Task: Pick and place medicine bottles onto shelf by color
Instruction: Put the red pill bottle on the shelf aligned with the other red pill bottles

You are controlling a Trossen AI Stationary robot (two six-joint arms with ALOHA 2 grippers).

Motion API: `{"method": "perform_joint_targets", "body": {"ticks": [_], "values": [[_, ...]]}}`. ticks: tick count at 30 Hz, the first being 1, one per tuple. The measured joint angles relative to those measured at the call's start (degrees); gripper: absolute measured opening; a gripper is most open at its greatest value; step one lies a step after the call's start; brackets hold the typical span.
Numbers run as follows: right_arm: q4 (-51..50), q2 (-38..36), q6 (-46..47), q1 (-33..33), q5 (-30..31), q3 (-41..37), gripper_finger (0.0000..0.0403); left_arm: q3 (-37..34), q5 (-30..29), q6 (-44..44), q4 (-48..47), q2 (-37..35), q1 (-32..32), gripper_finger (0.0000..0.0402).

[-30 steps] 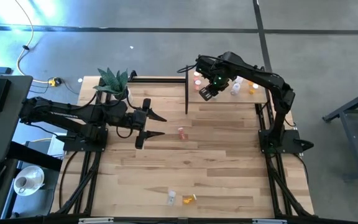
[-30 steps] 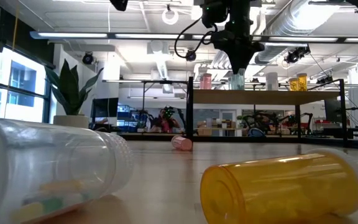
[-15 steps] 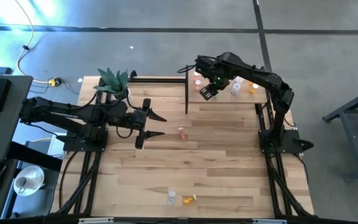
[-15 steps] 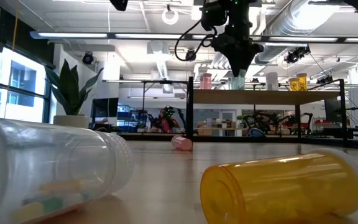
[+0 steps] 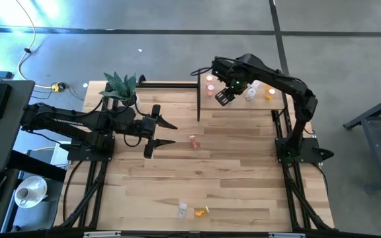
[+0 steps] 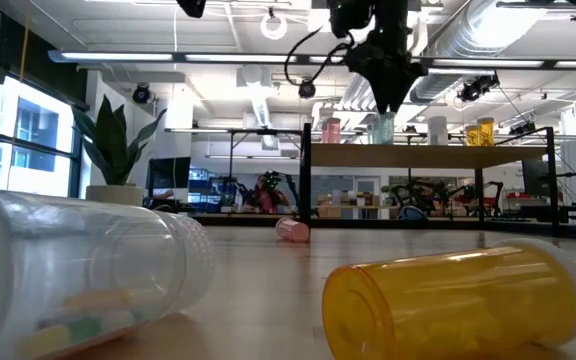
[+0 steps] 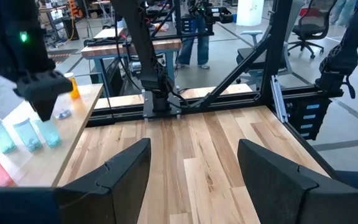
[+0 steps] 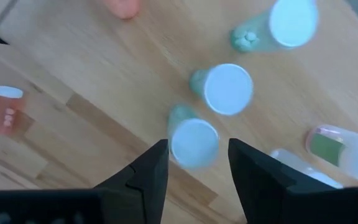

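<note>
Because the task sorts by colour, the bottles already on the shelf (image 5: pixel 243 109) stand upright in colour groups: pink ones at the end nearest the table's middle, 3 green ones (image 8: pixel 229 87) next to them, then clear ones, then two orange ones (image 5: pixel 268 94) at the far end. The right gripper (image 5: pixel 224 97) hangs above the shelf, directly over the nearest green bottle (image 8: pixel 193 142). Its fingers are parted wider than the bottle's white cap, one on each side, and touch nothing; the bottle stands on its own, so this looks like a release just made.

The left gripper (image 5: pixel 165 132) waits high over the table near the potted plant (image 5: pixel 120 86), its fingers spread wide and empty, pointing toward a pink bottle (image 5: pixel 193 140) lying on the table just beyond them.

Other bottles remain unsorted: a clear bottle (image 6: pixel 78 270) and an orange bottle (image 6: pixel 458 305) lie on their sides near the table's front edge, well apart from the shelf. Judged from this, most of the sorting is done and 3 bottles on the table remain to be picked up.
</note>
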Motion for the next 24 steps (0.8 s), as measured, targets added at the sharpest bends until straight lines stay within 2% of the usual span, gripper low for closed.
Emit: {"method": "perform_joint_targets", "body": {"ticks": [6, 10, 14, 24], "values": [[0.1, -5.1, 0.4, 0.7, -0.1, 0.1, 0.0156, 0.0, 0.0, 0.0, -0.9, 0.0, 0.0, 0.0231], [0.2, -8.4, 2.8, 3.5, -0.1, 0.1, 0.0156, 0.0, 0.0, 0.0, -2.8, 0.0, 0.0, 0.0231], [0.2, -10.0, 3.0, 9.0, 0.2, 0.1, 0.0156, 0.0, -0.1, -0.1, -5.1, 0.0, 0.0, 0.0231], [0.0, -9.6, 6.5, 23.1, 5.4, -0.6, 0.0156, 0.0, -1.6, -1.2, -10.4, 0.0, 0.0, 0.0231]]}}
